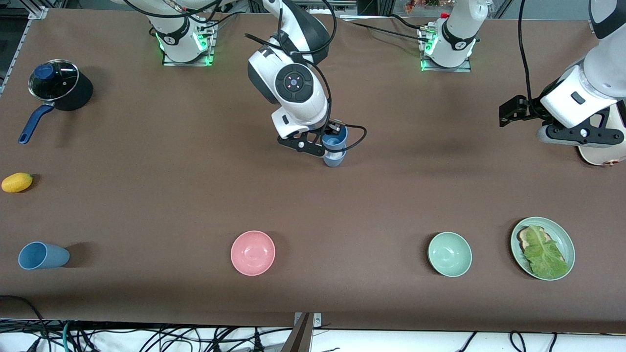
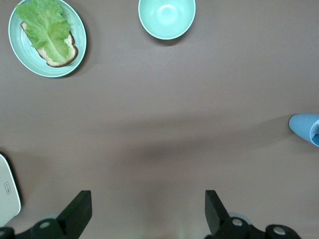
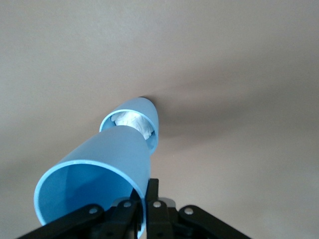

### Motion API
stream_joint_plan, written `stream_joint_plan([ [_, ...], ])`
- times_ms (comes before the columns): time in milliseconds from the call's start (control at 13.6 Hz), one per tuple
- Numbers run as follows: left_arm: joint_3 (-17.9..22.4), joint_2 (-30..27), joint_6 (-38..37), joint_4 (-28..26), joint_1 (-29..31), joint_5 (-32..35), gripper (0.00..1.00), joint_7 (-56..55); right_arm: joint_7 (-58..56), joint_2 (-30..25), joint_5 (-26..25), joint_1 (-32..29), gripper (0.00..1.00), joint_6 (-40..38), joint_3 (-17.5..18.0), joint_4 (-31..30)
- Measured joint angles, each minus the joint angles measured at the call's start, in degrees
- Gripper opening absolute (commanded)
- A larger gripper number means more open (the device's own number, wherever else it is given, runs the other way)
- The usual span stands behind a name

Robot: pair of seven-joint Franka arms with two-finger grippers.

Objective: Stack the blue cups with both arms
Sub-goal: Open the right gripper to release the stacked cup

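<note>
Stack half done: right gripper (image 1: pixel 326 142) pinches the rim of a blue cup (image 1: pixel 335 139) just entering a second cup (image 1: pixel 334 158) mid-bench, third cup (image 1: pixel 41 255) lies untouched near the front corner, left gripper (image 1: pixel 508 111) waits open.

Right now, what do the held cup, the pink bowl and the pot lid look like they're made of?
Held blue cup: likely plastic, matte; thin even wall, flat colour, no glare.
Pink bowl: plastic or melamine, semi-matte; soft sheen inside, uniform colour.
Pot lid: looks like glass with a metal rim; reflective, dark pot shows through. Blue knob probably plastic.
</note>
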Motion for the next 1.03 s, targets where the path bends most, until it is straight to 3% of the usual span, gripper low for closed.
stream_joint_plan([
  [886,0.0,-0.1,1.7,0.0,0.0,-0.5,1.0,-3.4,0.3,1.0,0.0,0.4,0.0,4.3,-0.2,-2.9],
  [1033,0.0,-0.1,1.7,0.0,0.1,-0.5,1.0,-3.4,0.2,0.9,-0.1,0.3,0.42,4.3,-0.3,-2.9],
])
